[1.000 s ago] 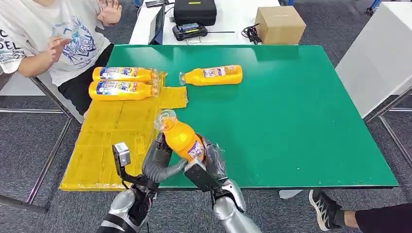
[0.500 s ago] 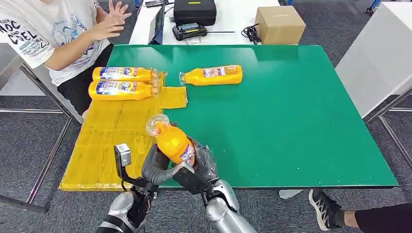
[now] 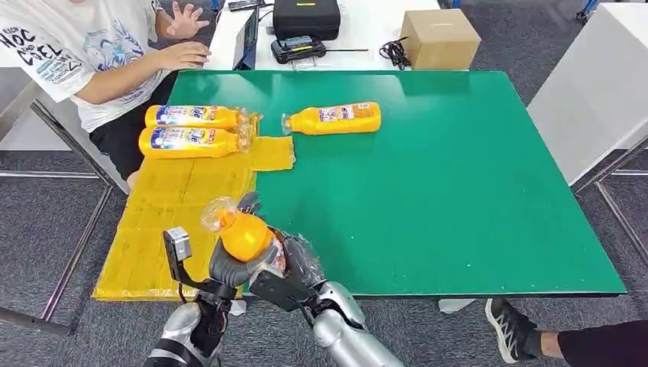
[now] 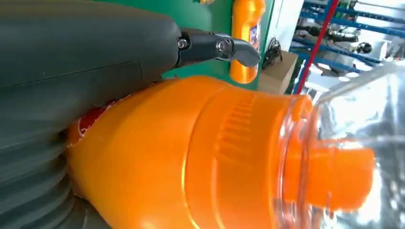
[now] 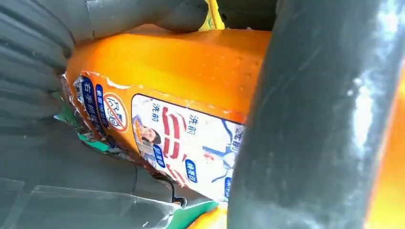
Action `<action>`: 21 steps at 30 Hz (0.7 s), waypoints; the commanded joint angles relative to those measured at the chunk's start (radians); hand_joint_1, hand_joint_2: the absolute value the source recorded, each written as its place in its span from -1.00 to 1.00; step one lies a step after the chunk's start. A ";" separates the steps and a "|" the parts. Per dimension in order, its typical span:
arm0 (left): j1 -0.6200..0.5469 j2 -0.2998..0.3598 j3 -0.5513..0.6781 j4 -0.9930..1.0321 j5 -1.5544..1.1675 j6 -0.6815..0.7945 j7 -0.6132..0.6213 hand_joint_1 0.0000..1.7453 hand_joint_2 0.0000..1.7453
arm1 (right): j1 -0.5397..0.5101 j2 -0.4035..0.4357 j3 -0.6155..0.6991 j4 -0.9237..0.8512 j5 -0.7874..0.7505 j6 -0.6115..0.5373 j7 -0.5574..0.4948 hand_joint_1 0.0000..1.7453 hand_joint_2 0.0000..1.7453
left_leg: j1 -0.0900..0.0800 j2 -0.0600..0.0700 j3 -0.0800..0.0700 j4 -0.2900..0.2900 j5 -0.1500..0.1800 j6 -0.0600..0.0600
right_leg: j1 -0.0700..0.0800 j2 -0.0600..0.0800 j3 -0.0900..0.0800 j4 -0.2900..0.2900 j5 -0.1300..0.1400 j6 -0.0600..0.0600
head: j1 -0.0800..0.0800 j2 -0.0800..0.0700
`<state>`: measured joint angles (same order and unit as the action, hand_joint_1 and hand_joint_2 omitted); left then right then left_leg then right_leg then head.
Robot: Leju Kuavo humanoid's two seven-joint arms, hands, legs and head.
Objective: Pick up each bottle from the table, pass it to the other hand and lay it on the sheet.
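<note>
Beyond the far edge of the green table (image 3: pixel 458 191) stands a white desk (image 3: pixel 367 27) — on it a black case (image 3: pixel 306 15), a small black device (image 3: pixel 298 49), a coil of black cable (image 3: pixel 396 52) and a cardboard box (image 3: pixel 441 38). At the table's far left corner sits a person in a white printed T-shirt (image 3: pixel 61 65). Near its right front corner — a shoe (image 3: pixel 510 329) on grey carpet.

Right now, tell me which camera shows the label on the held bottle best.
The right wrist view: the label on the held bottle sits close, its printed picture and characters sharp. The head view shows just a sliver of label between the left hand and right hand. The left wrist view shows the bottle's orange shoulder and cap, with a red scrap at the hand.
</note>
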<state>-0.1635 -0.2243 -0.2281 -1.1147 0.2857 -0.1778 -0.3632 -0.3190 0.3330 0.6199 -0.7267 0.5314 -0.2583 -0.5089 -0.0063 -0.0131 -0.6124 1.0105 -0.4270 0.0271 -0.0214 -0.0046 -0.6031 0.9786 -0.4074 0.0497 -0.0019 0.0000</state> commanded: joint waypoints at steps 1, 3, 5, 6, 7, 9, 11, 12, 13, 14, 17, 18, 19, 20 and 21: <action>-0.090 -0.016 -0.055 0.028 -0.001 -0.007 -0.005 -0.82 1.00 | -0.004 0.016 0.134 0.130 0.013 0.069 0.006 1.00 1.00 | 0.003 -0.003 0.005 0.001 -0.003 -0.002 | 0.003 -0.004 0.007 -0.001 -0.003 -0.003 | 0.000 0.000; -0.090 -0.016 -0.055 0.028 -0.001 -0.007 -0.005 -0.60 1.00 | -0.004 0.016 0.134 0.130 0.013 0.069 0.006 1.00 1.00 | 0.002 -0.002 0.002 0.000 -0.001 -0.001 | 0.002 -0.003 0.003 -0.001 -0.001 -0.002 | 0.000 0.000; -0.090 -0.016 -0.055 0.028 -0.001 -0.007 -0.005 -0.60 1.00 | -0.004 0.016 0.134 0.130 0.013 0.069 0.006 1.00 1.00 | 0.002 -0.002 0.002 0.000 -0.001 -0.001 | 0.002 -0.003 0.003 -0.001 -0.001 -0.002 | 0.000 0.000; -0.090 -0.017 -0.052 0.027 0.000 -0.005 -0.007 0.66 1.00 | -0.004 0.016 0.135 0.131 0.010 0.068 0.006 1.00 1.00 | 0.002 -0.003 0.002 0.000 -0.001 -0.001 | 0.002 -0.003 0.004 -0.001 -0.002 -0.002 | 0.000 0.000; -0.092 -0.015 -0.052 0.022 0.000 -0.005 -0.009 1.00 1.00 | -0.005 0.016 0.141 0.134 0.010 0.066 0.007 1.00 1.00 | 0.002 -0.003 0.003 0.000 -0.001 -0.002 | 0.002 -0.003 0.005 -0.001 -0.002 -0.002 | 0.000 0.000; -0.093 -0.014 -0.043 0.013 0.020 -0.017 -0.008 1.00 1.00 | -0.012 0.016 0.149 0.143 0.005 0.064 0.013 1.00 1.00 | 0.003 -0.002 0.004 0.001 -0.002 -0.002 | 0.003 -0.003 0.006 -0.001 -0.003 -0.003 | 0.000 0.000; -0.093 -0.013 -0.043 0.014 0.027 -0.028 -0.008 1.00 1.00 | -0.014 0.016 0.146 0.151 0.007 0.061 0.014 1.00 1.00 | 0.002 -0.001 0.002 0.000 -0.001 -0.001 | 0.002 -0.003 0.003 0.000 -0.002 -0.002 | 0.001 0.000; -0.093 -0.013 -0.042 0.012 0.028 -0.027 -0.008 1.00 1.00 | -0.015 0.014 0.146 0.153 0.013 0.049 0.019 1.00 1.00 | 0.002 -0.001 0.004 0.001 -0.002 -0.002 | 0.003 -0.003 0.005 0.000 -0.002 -0.002 | 0.000 0.000; -0.093 -0.011 -0.042 0.011 0.034 -0.037 -0.007 1.00 1.00 | -0.015 0.015 0.139 0.154 0.011 0.047 0.017 1.00 1.00 | 0.001 -0.001 0.002 0.000 -0.001 -0.001 | 0.002 -0.002 0.003 0.000 -0.001 -0.002 | 0.000 0.000; -0.093 -0.010 -0.042 0.007 0.033 -0.036 -0.010 1.00 1.00 | -0.016 0.014 0.135 0.152 0.009 0.044 0.014 1.00 1.00 | 0.002 -0.002 0.004 0.001 -0.002 -0.002 | 0.003 -0.003 0.006 0.000 -0.003 -0.003 | 0.000 0.000; -0.094 -0.009 -0.035 -0.005 0.041 -0.038 -0.007 1.00 1.00 | -0.019 0.011 0.120 0.136 0.012 0.022 0.017 0.88 1.00 | 0.002 -0.001 0.003 0.001 -0.001 -0.002 | 0.002 -0.003 0.004 0.000 -0.002 -0.002 | 0.000 0.000; -0.092 -0.008 -0.032 -0.016 0.041 -0.035 -0.007 1.00 1.00 | -0.016 0.009 0.106 0.121 0.006 0.010 0.017 0.46 1.00 | 0.003 -0.001 0.004 0.001 -0.002 -0.002 | 0.003 -0.003 0.006 0.000 -0.003 -0.003 | 0.000 0.000; -0.092 -0.008 -0.032 -0.016 0.041 -0.035 -0.007 1.00 1.00 | -0.016 0.009 0.106 0.121 0.006 0.010 0.017 0.46 1.00 | 0.002 -0.001 0.003 0.001 -0.001 -0.002 | 0.002 -0.003 0.004 0.000 -0.002 -0.002 | 0.000 0.000; -0.088 -0.007 -0.022 -0.032 0.041 -0.025 -0.015 1.00 1.00 | -0.008 0.008 0.083 0.097 -0.001 -0.025 0.021 -1.00 1.00 | 0.001 0.000 0.001 0.000 0.000 -0.001 | 0.002 -0.002 0.002 0.000 -0.001 -0.002 | 0.000 0.000; -0.084 -0.007 -0.014 -0.043 0.040 -0.014 -0.020 1.00 1.00 | -0.001 0.008 0.065 0.080 -0.012 -0.035 0.024 -1.00 1.00 | 0.002 -0.001 0.002 0.001 -0.001 -0.002 | 0.003 -0.003 0.004 0.000 -0.002 -0.002 | 0.000 0.000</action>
<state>-0.1605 -0.2209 -0.2048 -1.1177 0.3262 -0.1877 -0.3754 -0.3621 0.3338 0.6600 -0.6832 0.5238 -0.2583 -0.4994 -0.0064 -0.0099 -0.6117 1.0105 -0.4270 0.0271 -0.0214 -0.0026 -0.6035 0.9786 -0.4073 0.0496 -0.0015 0.0000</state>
